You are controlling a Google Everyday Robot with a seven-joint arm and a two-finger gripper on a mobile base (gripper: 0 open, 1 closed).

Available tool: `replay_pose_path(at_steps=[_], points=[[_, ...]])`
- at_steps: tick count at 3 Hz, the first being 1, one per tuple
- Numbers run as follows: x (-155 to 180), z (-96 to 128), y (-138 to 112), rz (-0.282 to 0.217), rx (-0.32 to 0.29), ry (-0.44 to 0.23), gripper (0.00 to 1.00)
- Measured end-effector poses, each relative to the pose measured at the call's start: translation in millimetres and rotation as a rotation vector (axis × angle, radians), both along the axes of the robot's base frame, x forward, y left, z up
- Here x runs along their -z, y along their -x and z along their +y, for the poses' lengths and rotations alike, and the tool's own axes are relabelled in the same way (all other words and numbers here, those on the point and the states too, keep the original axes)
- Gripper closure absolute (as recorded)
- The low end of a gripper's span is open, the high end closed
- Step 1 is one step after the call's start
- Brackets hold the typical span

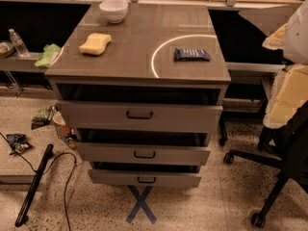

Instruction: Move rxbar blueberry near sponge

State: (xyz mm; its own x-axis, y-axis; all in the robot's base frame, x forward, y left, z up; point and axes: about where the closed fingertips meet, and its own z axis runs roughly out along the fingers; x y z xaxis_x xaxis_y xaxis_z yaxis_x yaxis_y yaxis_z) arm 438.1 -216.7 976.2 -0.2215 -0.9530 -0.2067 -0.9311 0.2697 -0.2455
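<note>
rxbar blueberry [192, 54] lies right of centre on table [139, 69]; sponge [95, 44] upper left. The pincer is at the right edge of frame, open and empty. Best: pinch bar across narrow width, release just beside sponge.

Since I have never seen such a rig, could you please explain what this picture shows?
There is one view only; where its camera is mounted is not on record. It looks down on a grey cabinet with three drawers. The robot is a mobile base with one arm, and its gripper is open at the right edge of the view, so nothing is seen held. On the cabinet top lie a pale yellow soft sponge at the left, a small flat snack bar in a dark blue wrapper, the rxbar blueberry, at the right, and a white bowl at the back. The bar should go near the sponge; they lie well apart.
</note>
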Motion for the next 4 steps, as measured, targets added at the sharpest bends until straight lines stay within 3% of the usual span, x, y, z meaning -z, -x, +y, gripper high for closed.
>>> replay_pose_path(at_steps=[1, 2, 3, 4], points=[[0, 0, 0, 0.000, 0.000, 0.000, 0.00], [4, 3, -21, -0.024, -0.012, -0.073, 0.00], [8, 14, -116, -0.109, -0.034, -0.383, 0.00], [14, 22, -179, -0.124, -0.027, -0.594, 0.00]])
